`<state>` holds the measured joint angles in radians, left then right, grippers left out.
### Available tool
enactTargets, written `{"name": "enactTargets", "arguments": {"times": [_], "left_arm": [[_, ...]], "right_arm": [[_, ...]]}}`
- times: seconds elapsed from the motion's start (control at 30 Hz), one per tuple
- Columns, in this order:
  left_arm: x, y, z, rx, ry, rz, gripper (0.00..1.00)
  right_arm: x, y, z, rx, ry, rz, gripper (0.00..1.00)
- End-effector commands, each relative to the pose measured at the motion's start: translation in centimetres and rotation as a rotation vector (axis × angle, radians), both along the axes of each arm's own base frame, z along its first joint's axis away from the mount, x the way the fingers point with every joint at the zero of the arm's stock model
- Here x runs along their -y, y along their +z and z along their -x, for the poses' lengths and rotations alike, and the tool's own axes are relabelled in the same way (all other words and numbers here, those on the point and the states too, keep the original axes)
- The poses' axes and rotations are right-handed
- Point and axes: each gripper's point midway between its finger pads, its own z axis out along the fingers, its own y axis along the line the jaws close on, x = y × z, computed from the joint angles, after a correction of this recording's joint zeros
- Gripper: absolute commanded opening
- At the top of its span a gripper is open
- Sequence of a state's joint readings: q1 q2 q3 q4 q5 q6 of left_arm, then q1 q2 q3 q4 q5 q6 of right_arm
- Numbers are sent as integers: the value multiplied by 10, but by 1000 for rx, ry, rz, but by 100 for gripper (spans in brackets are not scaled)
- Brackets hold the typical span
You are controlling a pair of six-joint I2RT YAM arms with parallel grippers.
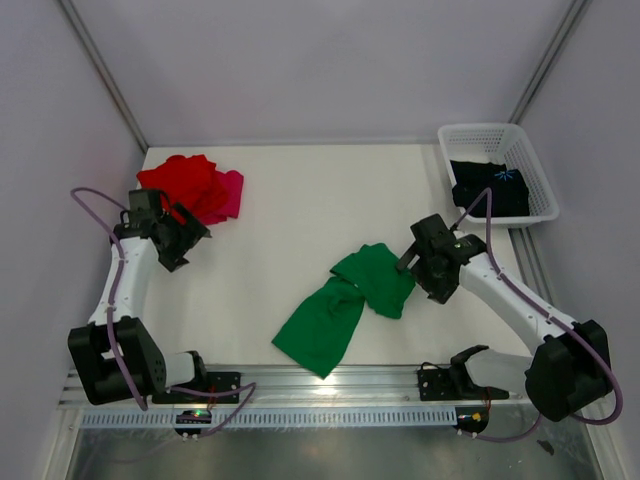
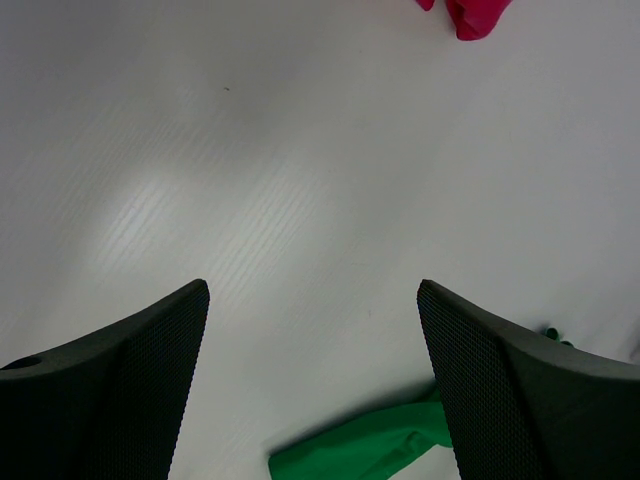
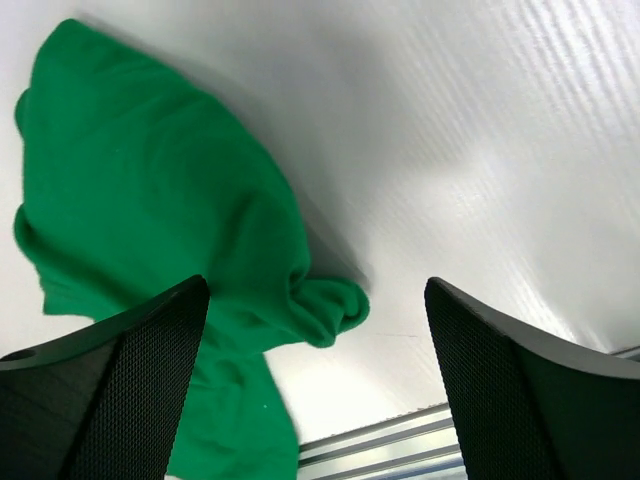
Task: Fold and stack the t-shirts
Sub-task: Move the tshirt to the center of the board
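Jaws of right gripper [image 3: 315, 288] stand wide apart, gripping nothing, green t-shirt [image 3: 150, 180] beneath; left gripper [image 2: 312, 288] likewise spread above table [image 2: 300, 150].

Seemingly four t-shirts [image 1: 345, 305], one basket [image 1: 478, 129], two arms [image 1: 120, 280].

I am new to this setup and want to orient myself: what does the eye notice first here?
First, the bright green t-shirt, crumpled near the front middle of the table, with the open right gripper by its right end. Then the red t-shirt and the magenta-pink t-shirt heaped at the back left, and the black t-shirt in the white basket at the back right.
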<state>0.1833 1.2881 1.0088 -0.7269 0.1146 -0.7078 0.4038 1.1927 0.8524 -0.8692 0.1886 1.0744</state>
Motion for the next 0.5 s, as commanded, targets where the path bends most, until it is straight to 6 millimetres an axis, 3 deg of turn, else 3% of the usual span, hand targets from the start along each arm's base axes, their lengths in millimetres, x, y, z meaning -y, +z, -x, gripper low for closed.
{"name": "enactTargets", "arguments": {"times": [0.0, 0.13, 0.2, 0.33, 0.37, 0.47], "left_arm": [[2, 4, -12, 47, -3, 16, 87], [3, 5, -15, 52, -9, 19, 87], [3, 3, -16, 46, -14, 24, 88], [5, -1, -18, 35, -18, 39, 87], [6, 0, -20, 39, -18, 41, 88], [6, 0, -22, 41, -16, 48, 87]], "right_arm": [[22, 2, 7, 0, -78, 89, 93], [20, 15, -2, 75, -31, 81, 93], [7, 23, -6, 113, 40, 23, 93], [-51, 36, -8, 184, 351, -210, 93], [-75, 40, 4, 171, 475, -336, 93], [-91, 34, 20, 160, 699, -318, 93]]}}
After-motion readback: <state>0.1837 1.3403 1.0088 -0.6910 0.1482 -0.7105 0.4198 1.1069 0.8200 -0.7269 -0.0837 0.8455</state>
